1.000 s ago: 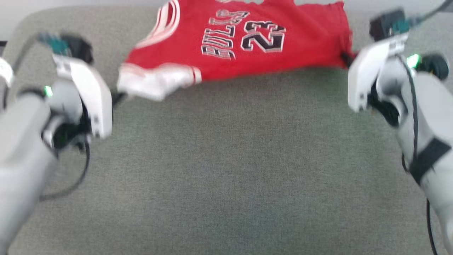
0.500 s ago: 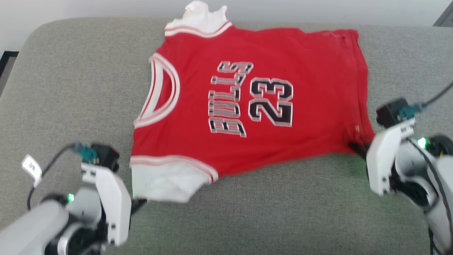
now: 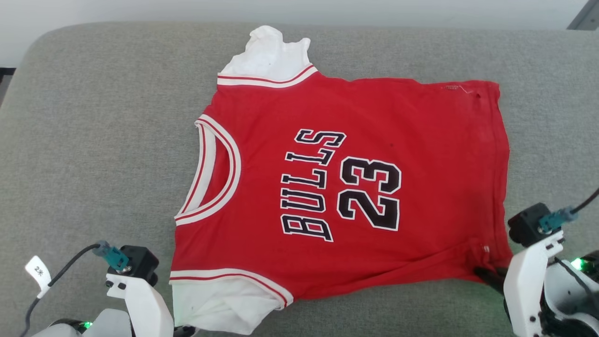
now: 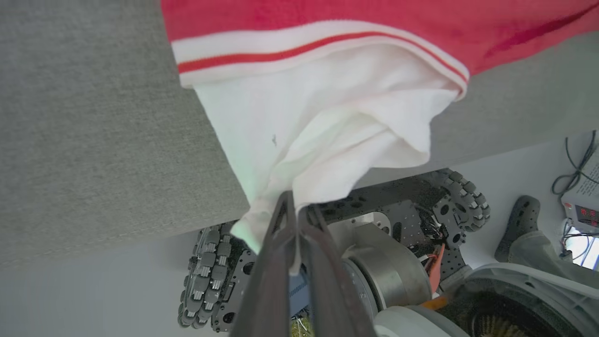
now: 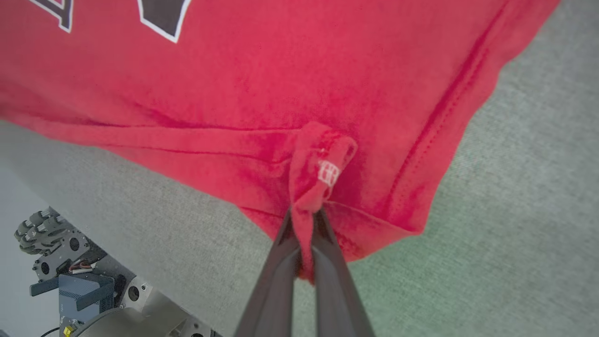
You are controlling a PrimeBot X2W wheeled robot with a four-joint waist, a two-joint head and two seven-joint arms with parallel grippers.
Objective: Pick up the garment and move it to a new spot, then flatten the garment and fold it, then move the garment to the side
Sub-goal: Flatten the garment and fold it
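Observation:
The garment (image 3: 346,187), a red jersey with black lettering and white sleeve ends, lies spread face up on the grey cushion (image 3: 93,140), neck to the left. My left gripper (image 4: 295,206) is shut on the crumpled tip of the near white sleeve (image 4: 318,121), which hangs past the cushion's near edge. My right gripper (image 5: 304,215) is shut on a bunched fold of the red hem corner (image 5: 323,159). In the head view its dark fingers (image 3: 486,274) meet the garment's near right corner. The far white sleeve (image 3: 271,54) lies rumpled at the top.
The cushion's near edge (image 4: 140,229) runs right by my left gripper. Below it sit the robot's wheeled base (image 4: 374,243), a dark shoe (image 4: 517,224) on the floor and a box with a red display (image 4: 585,210). A pale wall (image 3: 140,9) backs the cushion.
The head view has shifted, so the whole garment now shows. Both grippers have kept their hold and drawn back toward the near edge. The garment lies flatter and sharper in view.

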